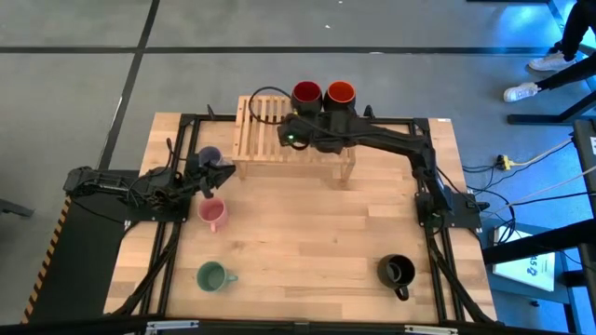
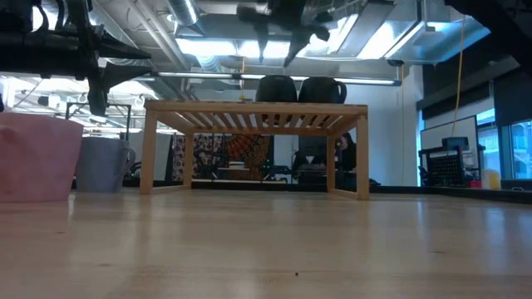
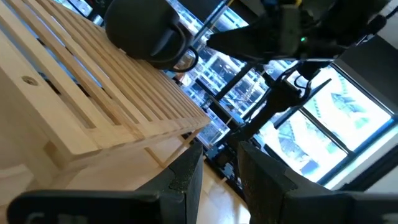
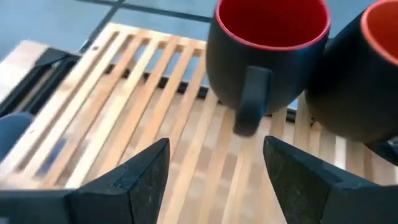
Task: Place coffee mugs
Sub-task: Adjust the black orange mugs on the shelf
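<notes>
On the slatted wooden rack [image 1: 279,140] two dark coffee mugs stand at its far edge, one red inside [image 4: 267,50] and one orange-red inside [image 4: 367,68]. My right gripper [image 4: 217,174] hovers open above the rack, just short of the red-inside mug's handle [image 4: 252,99], touching nothing. A lavender mug [image 1: 209,156], a pink mug [image 1: 213,214], a green mug [image 1: 212,275] and a black mug [image 1: 396,272] stand upright on the table. My left gripper [image 3: 221,180] waits open and empty at the table's left, beside the lavender mug.
The rack stands on legs at the table's far middle, with a gap beneath it [image 2: 249,166]. The pink mug [image 2: 37,158] and lavender mug [image 2: 104,164] stand left of it. A person's legs [image 1: 549,56] show beyond the table's far right corner.
</notes>
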{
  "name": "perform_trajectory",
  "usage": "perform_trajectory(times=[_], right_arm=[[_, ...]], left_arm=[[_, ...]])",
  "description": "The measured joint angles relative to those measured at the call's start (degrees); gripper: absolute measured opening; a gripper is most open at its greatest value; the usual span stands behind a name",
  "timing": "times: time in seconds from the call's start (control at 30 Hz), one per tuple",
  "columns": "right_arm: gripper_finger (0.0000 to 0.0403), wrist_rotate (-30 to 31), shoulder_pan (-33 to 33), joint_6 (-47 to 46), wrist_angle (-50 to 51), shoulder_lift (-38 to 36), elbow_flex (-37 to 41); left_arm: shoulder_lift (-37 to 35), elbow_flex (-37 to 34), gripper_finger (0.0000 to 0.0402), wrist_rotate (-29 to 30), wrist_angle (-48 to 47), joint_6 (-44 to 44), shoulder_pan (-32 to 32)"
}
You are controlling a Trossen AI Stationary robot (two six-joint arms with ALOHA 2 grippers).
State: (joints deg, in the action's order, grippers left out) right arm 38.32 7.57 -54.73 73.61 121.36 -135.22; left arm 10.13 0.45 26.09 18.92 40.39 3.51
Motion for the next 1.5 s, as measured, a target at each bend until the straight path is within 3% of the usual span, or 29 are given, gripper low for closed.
perform_trajectory(times=[0.17, 0.37, 0.5, 0.83, 1.13, 1.3, 1.5], right_arm=[[0.0248, -3.43, -2.98, 2.35, 0.66, -6.81, 2.36], [0.0248, 1.36, -6.27, 2.26, 7.23, -12.82, 2.36], [0.0248, 3.6, -6.88, -0.43, 17.08, -15.13, 2.34], [0.0248, 1.09, 0.84, 7.73, 6.64, -25.83, 24.16], [0.0248, -4.23, 8.74, 17.98, -22.79, -36.62, 50.59], [0.0248, -6.87, 11.32, 17.79, -24.38, -37.77, 55.12], [0.0248, -2.92, 11.65, 17.83, -24.31, -37.86, 56.49]], left_arm=[[0.0, 0.0, 0.0097, -0.06, -0.04, 0.0, 0.0], [0.0, 0.0, 0.0097, -0.05, -0.34, 0.0, 0.0], [0.0, 0.0, 0.0097, -0.06, -0.33, -0.02, 0.0], [0.0, 0.0, 0.0097, -0.15, -0.32, -0.02, 0.0], [0.0, 0.0, 0.0097, -0.25, -0.22, 0.0, 0.0], [0.0, 0.0, 0.0097, -0.25, 0.02, 0.04, 0.0], [0.0, 0.0, 0.0097, -0.27, 0.02, 0.04, 0.0]])
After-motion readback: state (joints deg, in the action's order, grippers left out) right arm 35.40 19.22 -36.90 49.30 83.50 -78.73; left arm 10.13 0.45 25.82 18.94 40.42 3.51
